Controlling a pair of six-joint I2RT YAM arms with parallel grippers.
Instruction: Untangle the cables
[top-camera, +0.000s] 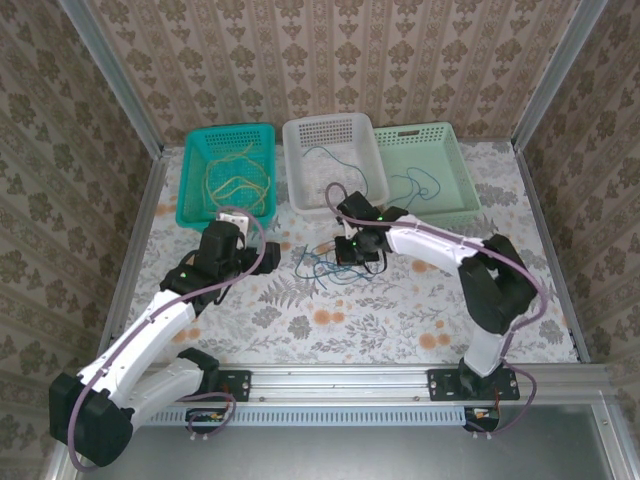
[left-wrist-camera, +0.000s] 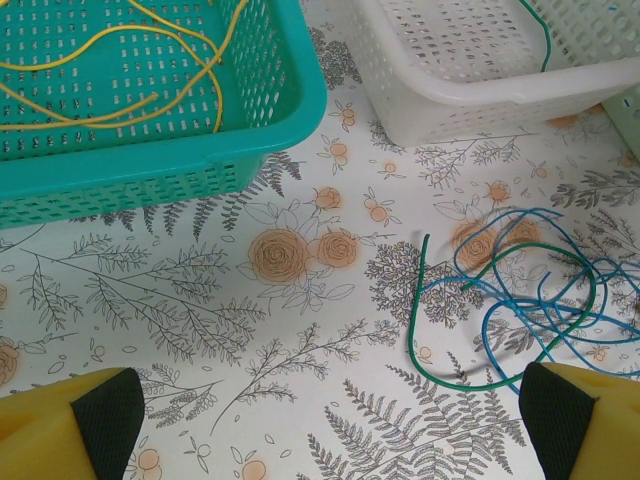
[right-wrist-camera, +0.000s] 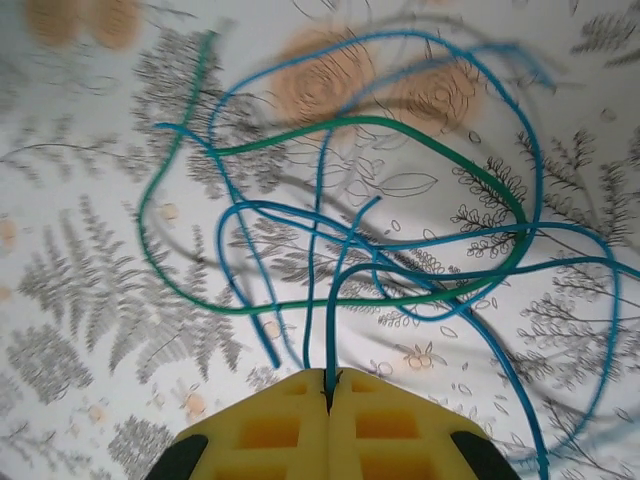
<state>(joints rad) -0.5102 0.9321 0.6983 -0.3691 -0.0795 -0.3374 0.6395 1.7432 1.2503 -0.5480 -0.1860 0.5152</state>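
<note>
Blue and green cables (right-wrist-camera: 350, 121) are lying tangled. The right gripper (right-wrist-camera: 328, 385) is pinching a blue strand (right-wrist-camera: 322, 330); the left gripper (left-wrist-camera: 330, 405) is gaping.

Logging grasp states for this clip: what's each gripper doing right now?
Left gripper: open, holding nothing.
Right gripper: jaws shut on a blue cable.

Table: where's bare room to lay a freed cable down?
Free: the table's middle strip by the rail, and the patch in front of the teal basket, left of the tangle. Crowded: before the white basket, where the right gripper pinches a blue cable.
</note>
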